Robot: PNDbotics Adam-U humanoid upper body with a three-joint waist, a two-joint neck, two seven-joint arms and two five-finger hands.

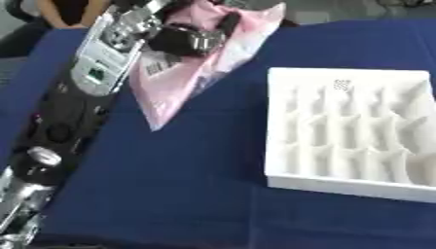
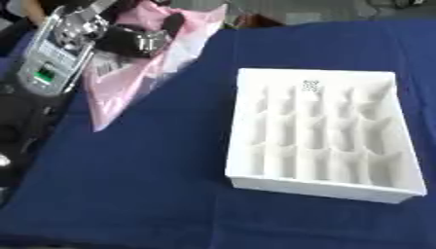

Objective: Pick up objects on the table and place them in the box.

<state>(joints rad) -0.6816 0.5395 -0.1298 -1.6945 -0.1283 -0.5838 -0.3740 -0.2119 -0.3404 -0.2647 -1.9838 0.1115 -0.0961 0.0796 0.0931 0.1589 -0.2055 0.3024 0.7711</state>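
Left arm: reaches from the lower left up across the worktop's left side.
Left hand: fingers curled on the pink bag at the far left.
Worktop: covered with dark blue cloth.
Box: white, divided into compartments, lies right of centre, well apart from the bag.

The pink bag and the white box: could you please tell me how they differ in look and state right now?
The pink bag is a thin, crumpled pouch tapering to a point, while the white box is rigid, rectangular and split into compartments. The bag is held up over the table's far left with the left robot hand curled on it; nothing touches the box at the right. The bag bears a printed label; the box's compartments look empty. Only the box rests on the blue cloth.
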